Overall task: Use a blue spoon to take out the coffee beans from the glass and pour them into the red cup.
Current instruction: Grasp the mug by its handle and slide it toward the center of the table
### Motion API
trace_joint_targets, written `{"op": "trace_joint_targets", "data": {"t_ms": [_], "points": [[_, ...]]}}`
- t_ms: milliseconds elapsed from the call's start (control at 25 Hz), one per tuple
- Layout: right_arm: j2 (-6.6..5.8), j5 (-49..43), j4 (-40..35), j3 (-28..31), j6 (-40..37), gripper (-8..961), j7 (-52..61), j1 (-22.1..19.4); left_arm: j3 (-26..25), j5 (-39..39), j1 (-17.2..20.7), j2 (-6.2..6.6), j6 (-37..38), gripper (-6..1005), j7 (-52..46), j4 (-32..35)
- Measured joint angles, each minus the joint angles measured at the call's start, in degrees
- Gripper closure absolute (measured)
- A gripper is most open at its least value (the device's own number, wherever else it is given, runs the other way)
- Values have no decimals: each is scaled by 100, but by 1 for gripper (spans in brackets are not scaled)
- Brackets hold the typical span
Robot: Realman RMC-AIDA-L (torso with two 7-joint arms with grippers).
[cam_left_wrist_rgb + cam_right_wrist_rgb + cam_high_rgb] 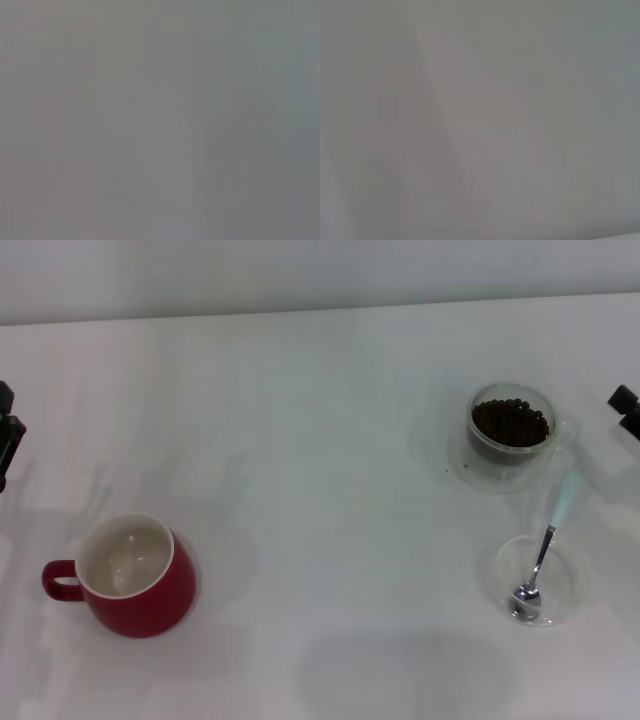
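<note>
In the head view the blue spoon [546,548] lies with its metal bowl in a flat clear dish [570,585] at the right, its pale handle pointing away toward the glass. The glass [512,425] stands behind it, holding a heap of dark coffee beans [510,422]. The red cup [135,575] sits at the front left, white inside, handle to the left. My left gripper [8,435] shows only as a dark part at the left edge, my right gripper [627,408] at the right edge beside the glass. Both wrist views show only blank surface.
The white table [320,470] runs wide and bare between the red cup and the glass. Its back edge meets a pale wall along the top of the head view.
</note>
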Motion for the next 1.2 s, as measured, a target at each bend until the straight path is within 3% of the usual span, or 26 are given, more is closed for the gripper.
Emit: {"op": "trace_joint_targets", "data": {"t_ms": [320,560,880,1200], "points": [[-113,55,-178,236,71,190,448,-38,-1,33,184,11,33,119,-115,25],[-140,55,-490,716,-266,192,400,-81,111,159,794,6,335,118,-434,21],[-196,54,-735,844,-752,196,140,-57,673,255,1440,-24,421,118,-430,38],[-216,67,-742,1340,-791,199,102,-81,753,470,1896,-40,-168,118,-532,172]]}}
